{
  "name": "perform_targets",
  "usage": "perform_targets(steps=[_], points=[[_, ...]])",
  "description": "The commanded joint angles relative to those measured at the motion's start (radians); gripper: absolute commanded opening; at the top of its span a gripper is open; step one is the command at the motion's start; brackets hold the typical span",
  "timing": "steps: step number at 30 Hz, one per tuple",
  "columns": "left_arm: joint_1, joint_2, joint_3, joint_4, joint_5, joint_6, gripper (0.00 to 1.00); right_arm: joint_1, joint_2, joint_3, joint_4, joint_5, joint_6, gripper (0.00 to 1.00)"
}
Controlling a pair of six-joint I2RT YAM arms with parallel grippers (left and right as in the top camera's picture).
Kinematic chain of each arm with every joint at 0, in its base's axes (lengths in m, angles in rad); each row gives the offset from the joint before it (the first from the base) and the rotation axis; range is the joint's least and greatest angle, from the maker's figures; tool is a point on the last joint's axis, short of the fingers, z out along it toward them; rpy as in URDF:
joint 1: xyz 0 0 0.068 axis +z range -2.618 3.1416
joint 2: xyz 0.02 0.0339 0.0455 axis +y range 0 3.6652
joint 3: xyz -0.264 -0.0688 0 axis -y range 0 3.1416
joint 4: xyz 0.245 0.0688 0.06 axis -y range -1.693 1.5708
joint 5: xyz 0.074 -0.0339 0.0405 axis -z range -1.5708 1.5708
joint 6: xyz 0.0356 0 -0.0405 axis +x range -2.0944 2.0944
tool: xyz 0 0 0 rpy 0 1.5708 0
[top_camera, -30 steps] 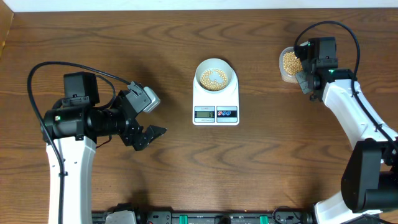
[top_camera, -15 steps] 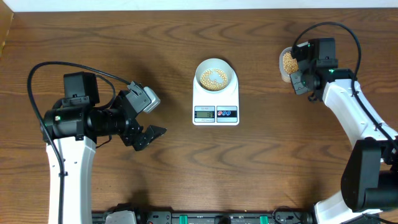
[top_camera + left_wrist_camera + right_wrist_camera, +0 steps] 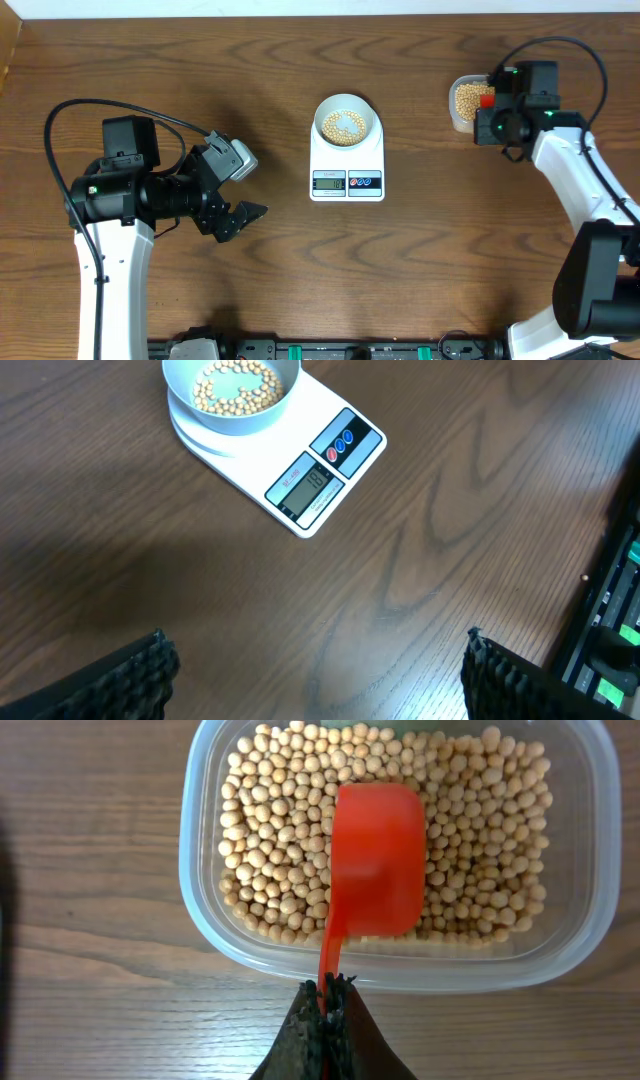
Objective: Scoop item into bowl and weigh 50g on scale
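Right wrist view: the right gripper [image 3: 325, 1005] is pinched tight on the handle of a red scoop [image 3: 375, 860], whose cup lies over the beans [image 3: 280, 840] in a clear tub [image 3: 200, 870]. More beans sit in the bowl [image 3: 235, 422] on the scale [image 3: 320, 480]. The left gripper [image 3: 320, 670] hangs spread wide and empty, well left of the scale.

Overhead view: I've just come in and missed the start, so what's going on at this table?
The right gripper is shut on the handle of a red scoop, which lies on the beans in a clear tub. A small bowl with some beans in it sits on the scale. The left gripper is open, holding nothing, off to the side above bare table.
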Motion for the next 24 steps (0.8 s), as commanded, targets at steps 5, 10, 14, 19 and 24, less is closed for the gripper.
perform_targets(steps=[5, 10, 14, 19, 24], points=[[-0.002, -0.006, 0.027, -0.003, 0.016, 0.013, 0.93, -0.081, 0.012, 0.003, -0.025, -0.272, 0.103, 0.01], [-0.002, -0.006, 0.027, -0.003, 0.016, 0.013, 0.93, -0.132, 0.012, 0.003, -0.031, -0.338, 0.156, 0.01], [-0.002, -0.006, 0.027, -0.003, 0.016, 0.013, 0.93, -0.168, 0.012, 0.003, -0.031, -0.387, 0.208, 0.01], [-0.002, -0.006, 0.027, -0.003, 0.016, 0.013, 0.93, -0.205, 0.012, 0.003, -0.032, -0.401, 0.29, 0.01], [-0.002, -0.006, 0.027, -0.003, 0.016, 0.013, 0.93, -0.245, 0.013, 0.003, -0.038, -0.432, 0.333, 0.01]])
